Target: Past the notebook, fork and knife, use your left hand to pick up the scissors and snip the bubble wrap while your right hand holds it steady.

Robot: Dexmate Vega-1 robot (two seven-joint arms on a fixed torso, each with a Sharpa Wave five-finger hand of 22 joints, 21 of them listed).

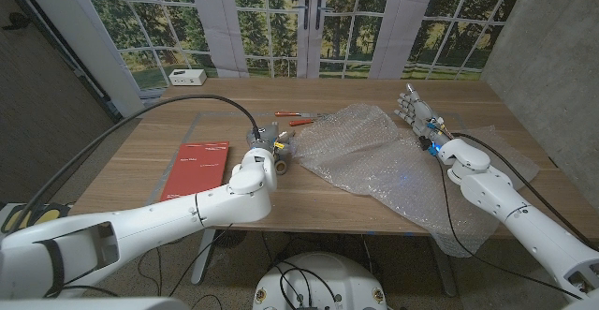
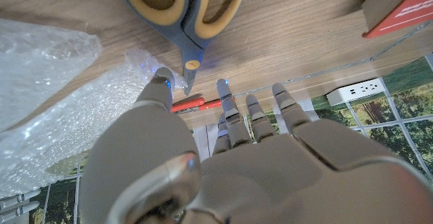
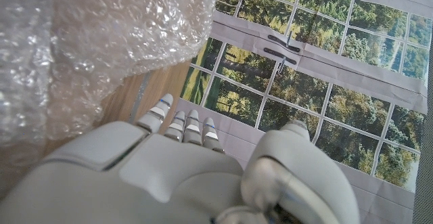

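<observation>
**Left hand poised over the scissors, right hand at the wrap's far edge**

The left hand (image 1: 270, 153) sits near the middle of the table (image 1: 150, 151), just at the left border of the bubble wrap (image 1: 374, 155). In the left wrist view its fingers (image 2: 230, 116) are stretched out and apart, holding nothing, with the scissors (image 2: 184, 14) lying on the wood just beyond the fingertips; their yellow-and-blue handles are closed together and the tips point back toward the hand. In the head view the scissors are mostly hidden by the hand, so whether a finger touches them cannot be told.

The right hand (image 1: 418, 113) stands at about 2 o'clock from the table's middle, fingers up and slightly apart, at the far right edge of the wrap. The right wrist view shows its fingers (image 3: 177, 124) extended beside the crumpled sheet, gripping nothing.

A red notebook (image 1: 197, 168) lies at 9 o'clock from the left hand. Two red-handled utensils (image 1: 298, 118) lie at 12 o'clock, near the wrap's far edge. A white box (image 1: 187, 77) sits at the far left corner.
</observation>
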